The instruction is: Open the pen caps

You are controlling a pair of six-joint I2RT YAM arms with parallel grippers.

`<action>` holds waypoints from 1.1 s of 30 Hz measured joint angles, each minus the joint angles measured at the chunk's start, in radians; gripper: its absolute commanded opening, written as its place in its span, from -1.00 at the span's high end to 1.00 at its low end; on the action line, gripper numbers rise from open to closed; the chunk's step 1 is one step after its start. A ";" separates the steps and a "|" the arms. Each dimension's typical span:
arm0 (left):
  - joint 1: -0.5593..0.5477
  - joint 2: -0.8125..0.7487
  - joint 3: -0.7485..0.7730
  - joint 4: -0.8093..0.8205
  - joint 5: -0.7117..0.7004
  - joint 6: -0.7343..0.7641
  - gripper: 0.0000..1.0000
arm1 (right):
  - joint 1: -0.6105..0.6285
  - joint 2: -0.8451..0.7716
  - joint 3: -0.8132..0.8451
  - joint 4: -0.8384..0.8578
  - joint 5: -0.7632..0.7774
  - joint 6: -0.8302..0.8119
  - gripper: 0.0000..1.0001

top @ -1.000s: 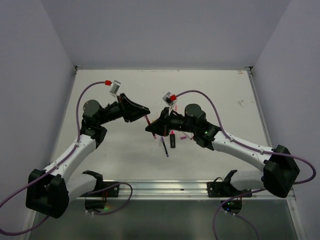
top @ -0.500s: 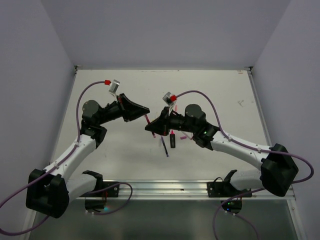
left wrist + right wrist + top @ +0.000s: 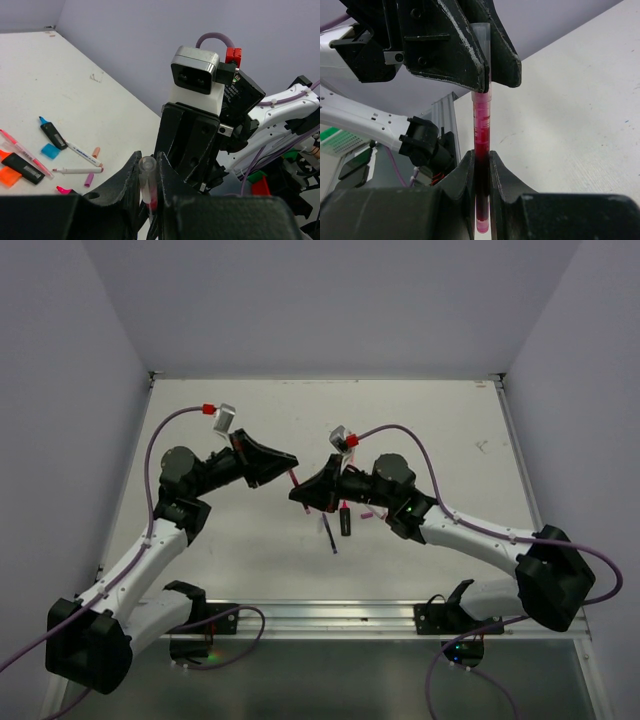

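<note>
Both arms meet above the middle of the surface (image 3: 450,430), holding one thin pink pen (image 3: 481,125) between them in the air. The left tool (image 3: 148,165) is clamped on the clear cap (image 3: 147,172) at one end of that pen; the cap's open-looking tip pokes out just past the black fingers. The right tool (image 3: 481,162) is clamped on the pen's pink barrel, with a short length of the barrel bare between the two tools. The cap sits on the pen's end; whether it is fully seated I cannot tell.

Loose things lie on the surface well below and beside the tools. The left wrist view shows a black highlighter (image 3: 52,135) with a bare blue tip, and a blue cap (image 3: 49,150) lying just beside it. Nearby a second black highlighter (image 3: 22,167) touches an orange cap (image 3: 6,176). A thin pink-capped pen (image 3: 25,152) lies between the two highlighters. Two white pens (image 3: 82,152) lie near each other, with a small peach cap (image 3: 96,152), a purple cap (image 3: 89,179) and a third black highlighter with a bare bright pink tip (image 3: 63,190) scattered close to them.
</note>
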 measured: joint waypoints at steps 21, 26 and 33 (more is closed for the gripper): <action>0.028 0.024 0.090 0.051 -0.255 0.027 0.97 | 0.004 -0.020 -0.228 -0.197 0.019 0.008 1.00; 0.028 0.047 0.082 -0.203 -0.273 0.063 0.88 | 0.004 -0.046 -0.186 -0.349 0.161 0.006 1.00; -0.011 0.154 0.020 -0.483 -0.352 0.092 0.83 | 0.012 -0.015 -0.110 -0.493 0.331 0.033 1.00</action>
